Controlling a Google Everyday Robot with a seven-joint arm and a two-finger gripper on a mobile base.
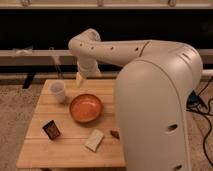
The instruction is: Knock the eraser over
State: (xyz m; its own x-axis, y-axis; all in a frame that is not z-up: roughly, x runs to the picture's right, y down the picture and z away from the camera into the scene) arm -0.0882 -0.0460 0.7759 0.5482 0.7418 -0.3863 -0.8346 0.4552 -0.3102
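Note:
The eraser (51,129), a small thin black block with a brownish-orange face, stands on edge near the front left of the wooden table (40,150). My gripper (80,79) hangs from the bent arm over the back of the table, just behind the orange bowl (86,108) and to the right of the white cup (58,91). It is well apart from the eraser, up and to the right of it, and holds nothing that I can see.
A pale beige block (94,140) lies at the front of the table, right of the eraser. A small brown object (115,134) sits by the arm's base. My large white arm body (155,110) covers the table's right side. Cables (202,107) lie on the floor at right.

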